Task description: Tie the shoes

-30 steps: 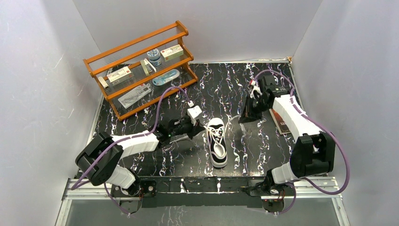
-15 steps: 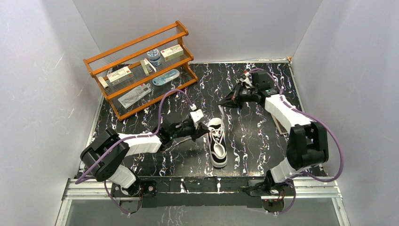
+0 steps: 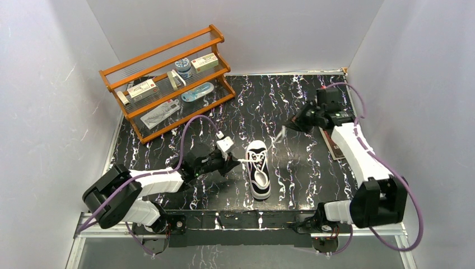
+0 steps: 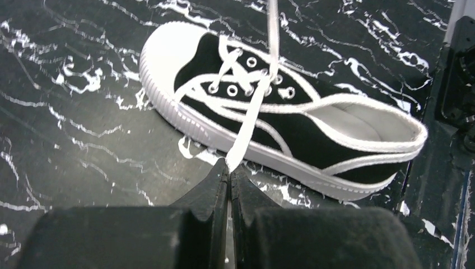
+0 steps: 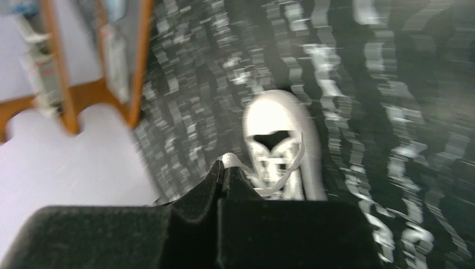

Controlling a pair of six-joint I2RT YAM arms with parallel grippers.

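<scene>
The black sneaker point(image 3: 258, 169) with white toe cap and sole stands on the dark marbled table point(image 3: 291, 101), toe toward the back. My left gripper point(image 3: 234, 161) sits just left of the shoe and is shut on one white lace point(image 4: 246, 120) that runs from the eyelets to its tips point(image 4: 229, 168). My right gripper point(image 3: 288, 126) is raised to the shoe's right rear and is shut on the other lace point(image 3: 275, 140), drawn up and to the right. The right wrist view is blurred; the lace end point(image 5: 231, 159) shows at the fingertips, with the shoe point(image 5: 280, 140) beyond.
A wooden two-tier rack point(image 3: 168, 81) with small boxes and packets stands at the back left. A dark red book point(image 3: 336, 147) lies at the right edge under the right arm. White walls enclose the table on three sides.
My right gripper moved up and toward the back, carrying its lace. My left gripper drew back slightly to the left and toward the front, pulling its lace taut.
</scene>
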